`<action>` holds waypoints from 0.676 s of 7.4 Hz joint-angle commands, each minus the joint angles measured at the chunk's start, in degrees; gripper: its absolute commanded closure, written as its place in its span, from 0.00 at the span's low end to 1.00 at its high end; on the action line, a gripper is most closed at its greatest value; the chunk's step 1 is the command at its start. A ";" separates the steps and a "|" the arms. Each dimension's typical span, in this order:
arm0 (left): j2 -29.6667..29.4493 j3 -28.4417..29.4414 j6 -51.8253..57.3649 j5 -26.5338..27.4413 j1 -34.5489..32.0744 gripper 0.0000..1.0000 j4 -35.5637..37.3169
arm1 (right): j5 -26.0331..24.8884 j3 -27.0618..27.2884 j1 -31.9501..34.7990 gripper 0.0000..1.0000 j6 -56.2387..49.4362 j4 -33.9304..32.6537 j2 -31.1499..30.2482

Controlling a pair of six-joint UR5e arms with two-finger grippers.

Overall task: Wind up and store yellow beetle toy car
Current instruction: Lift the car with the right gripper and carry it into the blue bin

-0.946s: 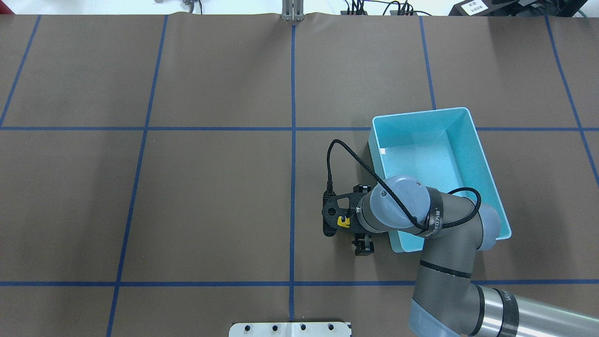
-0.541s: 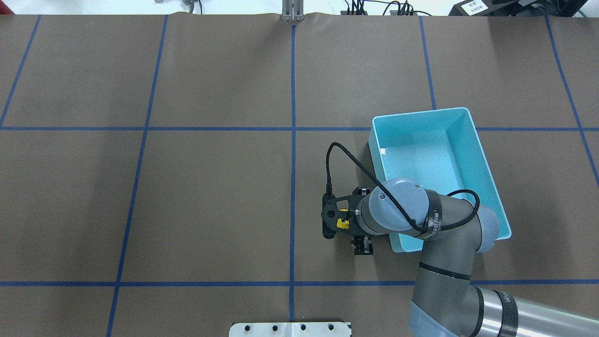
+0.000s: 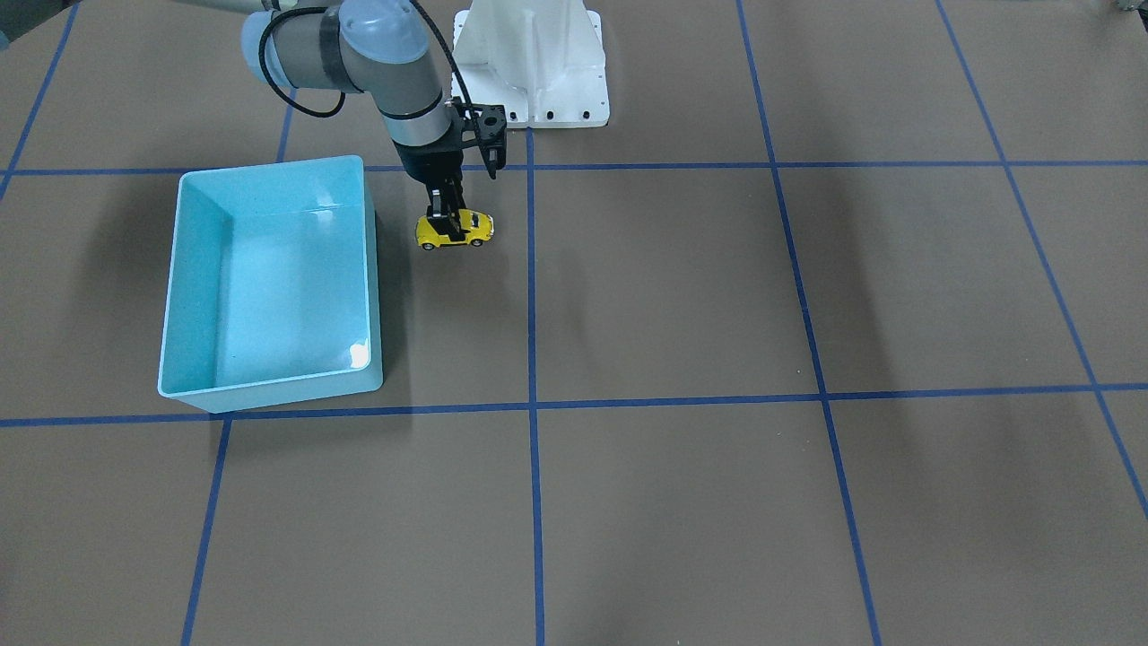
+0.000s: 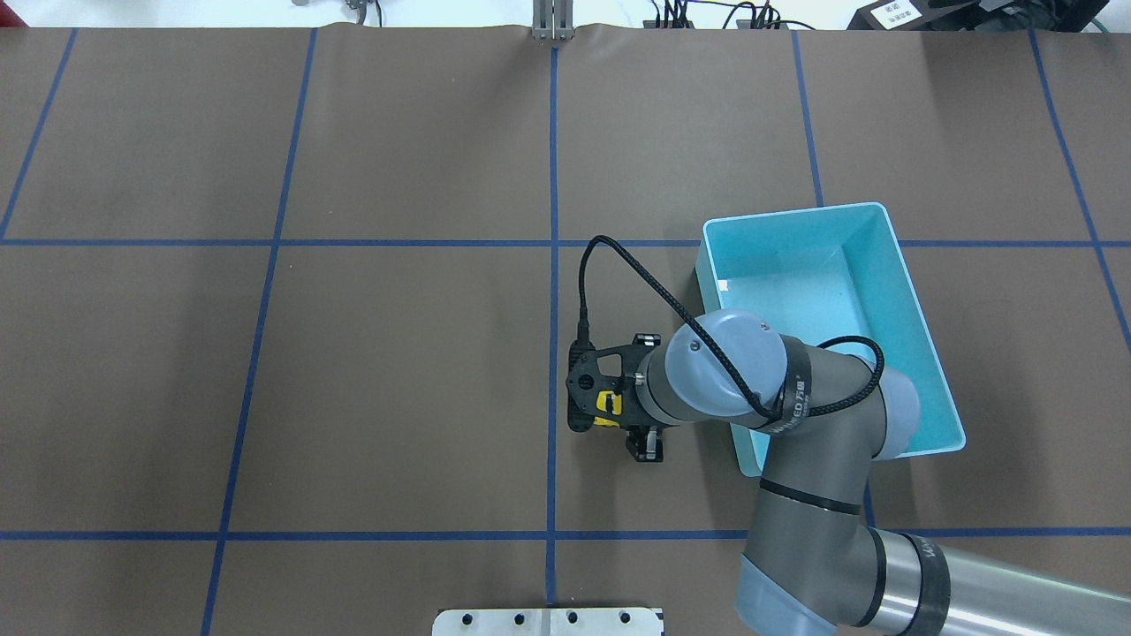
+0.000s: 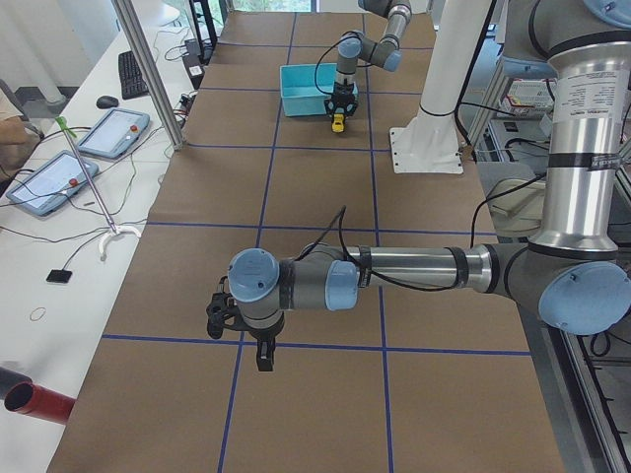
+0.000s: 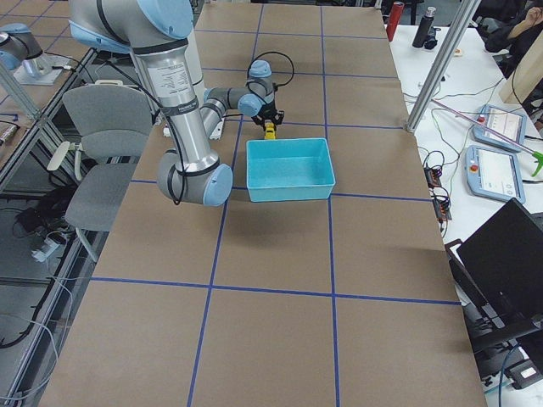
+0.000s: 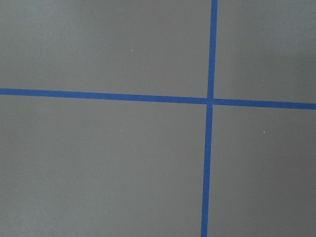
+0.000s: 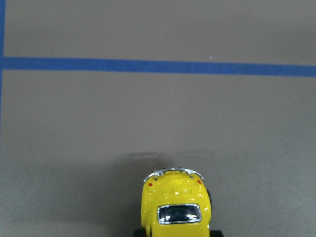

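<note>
The yellow beetle toy car (image 3: 455,230) is held low over the brown table just beside the light blue bin (image 3: 269,166). My right gripper (image 3: 448,219) comes straight down on it, fingers shut across its roof. From overhead only a patch of the car (image 4: 607,404) shows under the wrist, left of the bin (image 4: 795,215). The right wrist view has the car's (image 8: 175,205) rear end at the bottom centre. My left gripper (image 5: 263,357) hangs over the table far from the car, seen only in the exterior left view, so I cannot tell its state.
Blue tape lines (image 4: 553,265) divide the brown table into squares. The white robot base (image 3: 531,63) stands behind the car. The bin holds nothing. Monitors, tablets and cables lie on a side table (image 5: 89,148) beyond the left end.
My right gripper has lifted and carried the car to the overhead view's left, away from the bin, towards the centre tape line. The bin has not moved.
</note>
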 commanded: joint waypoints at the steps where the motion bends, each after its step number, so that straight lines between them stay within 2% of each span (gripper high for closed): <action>1: 0.06 -0.07 0.00 0.00 0.00 0.00 0.02 | 2.15 1.91 4.79 1.00 0.41 -6.50 6.20; 3: 0.06 -0.15 0.00 0.00 -0.09 0.00 0.02 | 13.89 5.60 16.46 1.00 -7.01 -9.42 2.90; 4: 0.06 -0.16 0.00 0.00 0.00 0.00 0.11 | 17.16 9.02 20.00 1.00 -11.59 -10.13 -0.26; 5: 0.06 -0.16 0.00 0.00 0.00 0.00 0.11 | 18.42 13.31 20.81 1.00 -13.98 -9.62 -7.51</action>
